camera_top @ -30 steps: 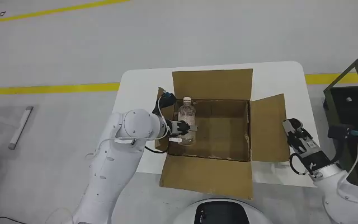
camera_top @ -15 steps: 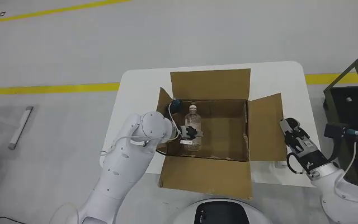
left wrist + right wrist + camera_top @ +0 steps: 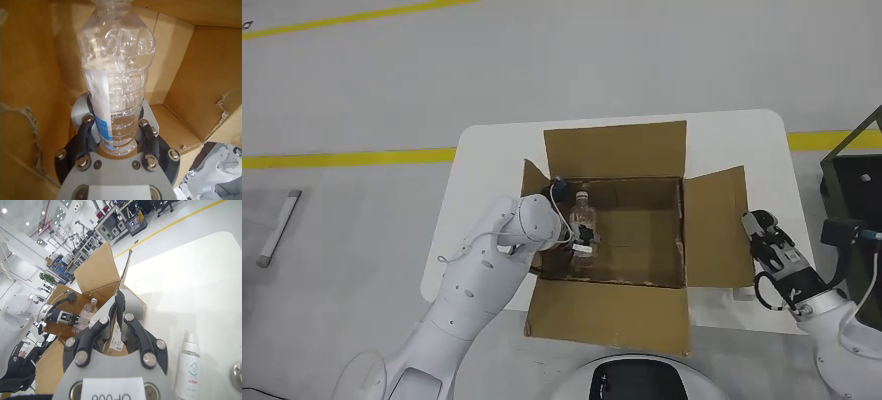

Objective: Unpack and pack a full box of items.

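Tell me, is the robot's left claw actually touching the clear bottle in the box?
Touching. In the left wrist view the left gripper's two fingers press against opposite sides of the bottle's lower body, with no gap visible.

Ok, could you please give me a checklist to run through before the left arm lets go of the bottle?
1. Grip: left tool shut low on the bottle: ok.
2. Set-down: bottle base resting on the box floor: cannot tell.
3. Opening: box flaps folded out: ok.
4. Other arm: right tool shut, outside the box: ok.
5. Next item: spray bottle on the table, apart from the right tool: ok.
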Motion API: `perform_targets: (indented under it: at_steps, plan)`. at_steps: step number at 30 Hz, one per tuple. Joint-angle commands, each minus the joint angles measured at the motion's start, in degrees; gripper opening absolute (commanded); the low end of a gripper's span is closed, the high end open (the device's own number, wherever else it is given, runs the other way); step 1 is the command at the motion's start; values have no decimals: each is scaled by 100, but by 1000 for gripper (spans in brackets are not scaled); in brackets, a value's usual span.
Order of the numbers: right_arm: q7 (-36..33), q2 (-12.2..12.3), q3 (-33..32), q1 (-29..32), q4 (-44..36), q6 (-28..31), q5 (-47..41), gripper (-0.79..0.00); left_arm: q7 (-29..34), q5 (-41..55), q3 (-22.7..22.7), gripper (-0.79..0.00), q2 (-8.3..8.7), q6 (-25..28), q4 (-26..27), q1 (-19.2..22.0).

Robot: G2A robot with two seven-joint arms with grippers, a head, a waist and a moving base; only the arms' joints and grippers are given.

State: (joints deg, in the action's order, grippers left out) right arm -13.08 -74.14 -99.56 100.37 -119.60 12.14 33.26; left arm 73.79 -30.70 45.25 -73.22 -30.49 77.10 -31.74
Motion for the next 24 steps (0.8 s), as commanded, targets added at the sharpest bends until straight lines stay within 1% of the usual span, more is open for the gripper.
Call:
perform_targets:
  at_steps: [1, 3, 4, 5, 6, 8, 9, 10, 11, 12, 17, 24]
  plan:
    - [-6, 4, 3, -6, 5, 5, 4, -785, -19, 0, -51, -785, -16, -19, -86, 23]
    - [-3, 7, 8, -14, 17, 6, 4, -785, -40, 16, -106, -785, -38, -40, -181, 50]
    - [-3, 9, 9, -17, 20, 6, 8, -785, -48, 26, -131, -748, -49, -48, -208, 61]
    - [-5, 12, 8, -19, 20, 4, 15, -785, -52, 39, -158, -745, -60, -52, -233, 66]
    - [-5, 13, 6, -24, 17, 1, 8, -785, -56, 54, -181, -763, -70, -56, -253, 69]
    - [-3, 18, -4, -33, 0, -5, -3, -785, -56, 60, -231, -757, -87, -56, -303, 77]
    - [-2, 19, -7, -35, -10, -9, -12, -785, -58, 56, -252, -693, -94, -58, -331, 84]
    - [-6, 21, -9, -38, -24, -5, -18, -785, -65, 50, -271, -554, -102, -65, -362, 93]
    - [-7, 23, -10, -37, -37, -9, -30, -785, -70, 47, -288, -114, -109, -70, -394, 105]
    - [-15, 25, -10, -35, -49, -8, -38, -785, -80, 48, -299, 0, -116, -80, -427, 120]
    - [-7, 33, -14, -33, -89, -15, -66, -785, -91, 67, -319, 0, -140, -91, -469, 204]
    - [11, 44, -19, -30, -112, -20, -80, -785, -90, 14, -242, 0, -106, -90, -290, 225]
